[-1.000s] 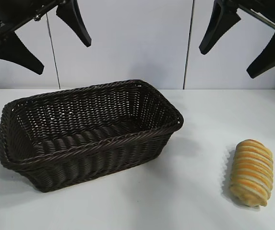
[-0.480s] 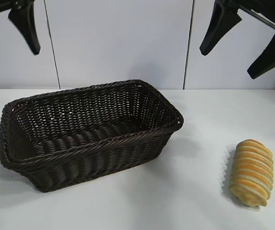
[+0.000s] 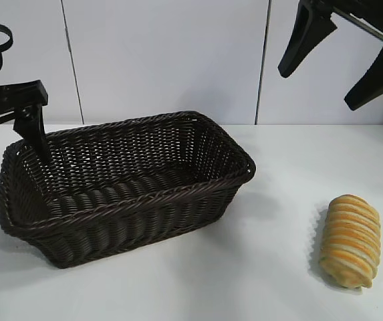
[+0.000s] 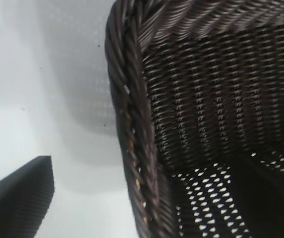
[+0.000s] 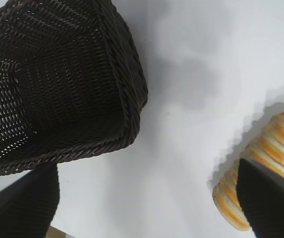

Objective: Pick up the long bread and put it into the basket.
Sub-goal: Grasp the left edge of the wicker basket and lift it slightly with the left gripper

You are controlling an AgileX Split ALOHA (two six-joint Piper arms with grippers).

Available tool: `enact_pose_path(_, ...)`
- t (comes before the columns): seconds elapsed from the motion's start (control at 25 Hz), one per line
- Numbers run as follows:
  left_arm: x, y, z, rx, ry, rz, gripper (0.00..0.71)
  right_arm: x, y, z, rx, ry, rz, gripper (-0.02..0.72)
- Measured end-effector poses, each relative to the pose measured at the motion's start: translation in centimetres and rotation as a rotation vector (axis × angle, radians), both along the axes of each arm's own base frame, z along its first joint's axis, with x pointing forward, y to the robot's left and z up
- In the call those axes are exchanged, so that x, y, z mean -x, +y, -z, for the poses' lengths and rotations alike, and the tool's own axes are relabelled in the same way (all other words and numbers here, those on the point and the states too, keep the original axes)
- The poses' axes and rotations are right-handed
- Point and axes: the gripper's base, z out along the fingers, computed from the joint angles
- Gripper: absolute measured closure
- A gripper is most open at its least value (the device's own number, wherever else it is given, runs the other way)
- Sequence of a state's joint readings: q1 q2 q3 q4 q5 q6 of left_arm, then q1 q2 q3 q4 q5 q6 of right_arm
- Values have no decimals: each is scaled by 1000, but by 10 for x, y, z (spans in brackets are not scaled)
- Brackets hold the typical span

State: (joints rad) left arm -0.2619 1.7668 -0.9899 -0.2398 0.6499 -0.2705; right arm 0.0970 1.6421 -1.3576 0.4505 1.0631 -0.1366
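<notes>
The long bread (image 3: 350, 241), striped golden-orange and pale yellow, lies on the white table at the right; it also shows in the right wrist view (image 5: 260, 163). The dark brown wicker basket (image 3: 144, 197) stands empty at centre-left. My left gripper (image 3: 11, 150) is open and low at the basket's far left corner. In the left wrist view it (image 4: 146, 208) straddles the braided rim (image 4: 132, 114), with one finger (image 4: 18, 203) outside over the table. My right gripper (image 3: 318, 87) is open and high, above and behind the bread; in its own view it (image 5: 146, 208) is empty.
The white table (image 3: 271, 281) has bare surface between the basket and the bread. A pale panelled wall (image 3: 178, 60) stands behind the table. The basket's rim (image 5: 127, 99) shows in the right wrist view, apart from the bread.
My left arm has swung left and dropped from the top of the view to the basket's far left corner. The right arm, bread and basket have not moved.
</notes>
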Motion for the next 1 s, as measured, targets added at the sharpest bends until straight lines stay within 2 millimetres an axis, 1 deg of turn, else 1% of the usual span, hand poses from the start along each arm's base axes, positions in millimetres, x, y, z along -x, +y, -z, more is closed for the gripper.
enact_pose_path(0.08,-2,0,7,-4,11,2,15,0,0,0,0,0,0,8)
enact_pose_path(0.16,-3,-1,9,-5,8,1,18,0,0,0,0,3,-1,8)
enact_pose_path(0.2,-3,-1,9,-4,6,1,53,0,0,0,0,3,-1,8)
enact_pose_path(0.28,-3,-1,9,-2,4,-1,197,0,0,0,0,3,-1,8)
enact_pose_path(0.4,-4,-1,9,-1,0,-3,524,0,0,0,-2,3,-1,8)
enact_pose_path(0.44,-4,-1,9,7,-7,-14,579,0,0,0,-2,5,-2,8)
enact_pose_path(0.48,-6,-1,8,16,-17,-32,604,1,0,0,-2,7,-3,8)
enact_pose_path(0.68,-6,-2,8,17,-19,-28,610,1,0,0,-3,9,-3,8)
enact_pose_path(0.8,-10,-3,1,19,-15,-3,610,1,0,0,-3,9,-3,8)
enact_pose_path(1.0,-24,-6,-28,39,-4,123,611,1,0,0,-3,9,-3,8)
